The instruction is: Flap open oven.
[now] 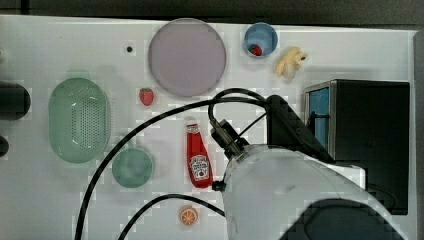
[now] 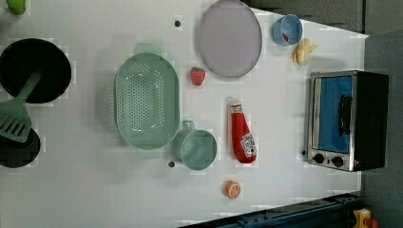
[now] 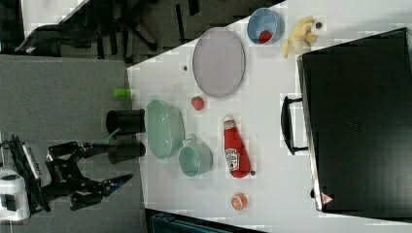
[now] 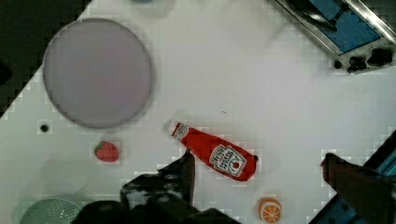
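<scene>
The oven (image 1: pixel 372 130) stands at the top view's right edge of the white table, with a black top and a blue glass door (image 1: pixel 318 112) in a silver frame. The door is shut in the left view, where the oven (image 2: pixel 347 121) shows its black bar handle (image 2: pixel 343 114) and small knobs (image 2: pixel 328 159). The handle (image 3: pixel 286 125) also sticks out in the right view. My arm (image 1: pixel 295 195) reaches over the table in front of the door. In the wrist view my gripper (image 4: pixel 258 158) is open high above the table, nothing between its fingers (image 4: pixel 184 170), and the oven (image 4: pixel 348 30) is off at a corner.
A ketchup bottle (image 1: pixel 198 157) lies on the table beneath my arm, an orange half (image 1: pixel 188 216) near it. A purple plate (image 1: pixel 186 56), blue bowl (image 1: pixel 260 40), banana (image 1: pixel 291 61), strawberry (image 1: pixel 146 96), green colander (image 1: pixel 80 120) and green cup (image 1: pixel 132 167) spread across the table.
</scene>
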